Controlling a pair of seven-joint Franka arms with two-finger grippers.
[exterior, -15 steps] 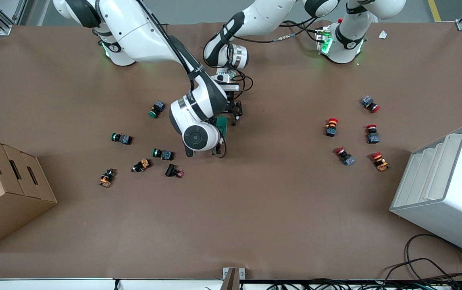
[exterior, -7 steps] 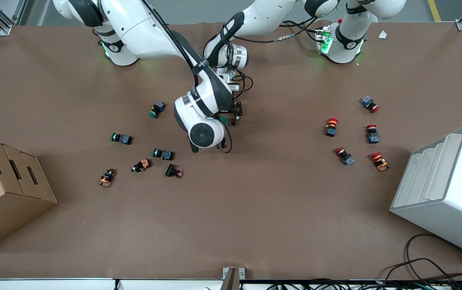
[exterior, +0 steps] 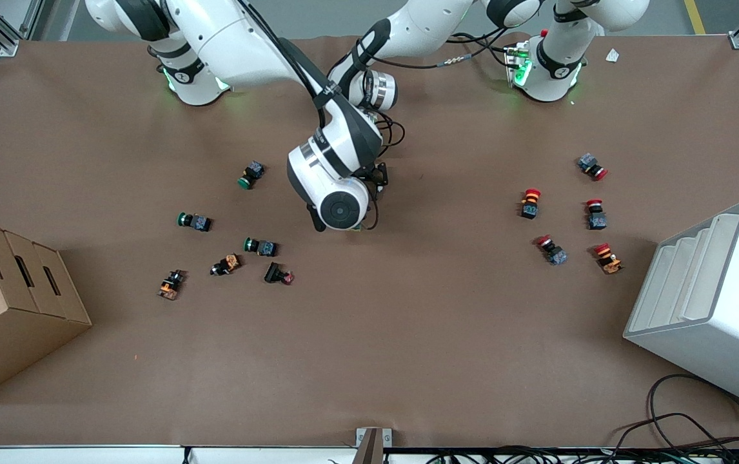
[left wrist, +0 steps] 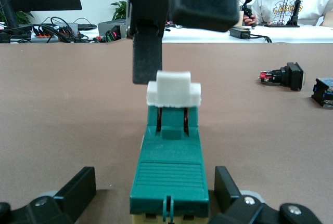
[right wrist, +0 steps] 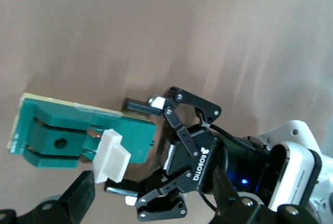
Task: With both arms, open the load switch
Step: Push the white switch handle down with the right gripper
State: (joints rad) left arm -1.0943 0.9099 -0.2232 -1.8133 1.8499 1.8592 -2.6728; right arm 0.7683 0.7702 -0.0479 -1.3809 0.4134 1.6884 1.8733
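Observation:
The load switch [left wrist: 169, 167] is a dark green block with a white lever [left wrist: 173, 88]. It lies on the brown table near the middle. My left gripper [left wrist: 153, 193] is open and straddles one end of the block, with a gap at each finger [left wrist: 78, 187]. My right gripper [right wrist: 153, 203] is open over the lever end, and one of its fingers [left wrist: 147, 52] stands just beside the lever [right wrist: 112, 156]. The right wrist view shows the switch [right wrist: 78, 130] from above, with the left gripper's fingers [right wrist: 140, 104] on either side of it. In the front view the right arm's wrist [exterior: 338, 207] hides the switch.
Green-capped and orange push buttons [exterior: 260, 246] lie toward the right arm's end, beside a cardboard box [exterior: 15, 303]. Red-capped buttons [exterior: 529, 203] lie toward the left arm's end, near a white rack [exterior: 711, 303]. Cables hang at the table's front edge.
My right arm's hand has moved toward the left gripper and over the switch, so the green block no longer shows in the front view. The left arm has stayed still.

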